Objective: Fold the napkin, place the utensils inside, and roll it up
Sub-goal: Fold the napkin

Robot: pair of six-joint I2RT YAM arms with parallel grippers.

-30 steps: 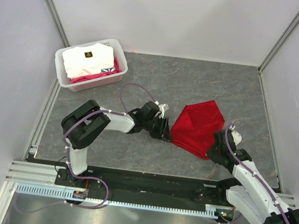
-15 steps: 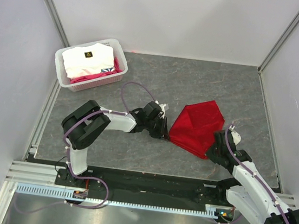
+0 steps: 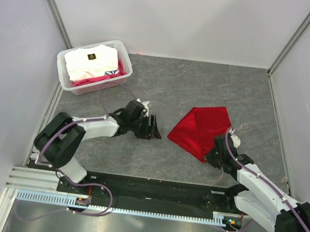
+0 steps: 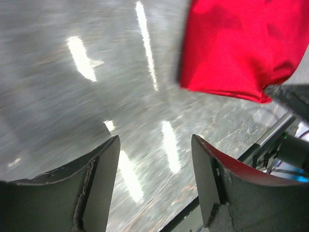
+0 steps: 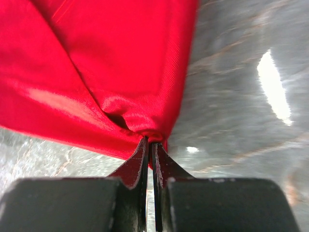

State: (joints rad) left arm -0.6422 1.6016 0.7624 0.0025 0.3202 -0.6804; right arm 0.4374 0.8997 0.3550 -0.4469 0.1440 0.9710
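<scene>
The red napkin [image 3: 201, 130] lies folded in a rough triangle on the grey table, right of centre. My right gripper [image 3: 216, 156] is shut on its near right corner; the right wrist view shows the cloth [image 5: 96, 58] bunched where it enters the tips of that gripper [image 5: 150, 143]. My left gripper [image 3: 154, 132] hovers a little left of the napkin, apart from it. Its jaws stand open with only bare table between them in the left wrist view [image 4: 155, 141], and the napkin [image 4: 241, 43] lies ahead at upper right. The utensils are out of view.
A white plastic basket [image 3: 63, 76] holding white and pink fabric items [image 3: 92, 63] sits at the back left corner. Pale walls enclose the table on three sides. A black rail [image 3: 152, 186] with the arm bases runs along the near edge.
My left gripper has closed at the napkin's left edge, then opened and drawn back to the left, away from the cloth. The napkin has shifted slightly left and flattened, with the right gripper still holding its corner.
</scene>
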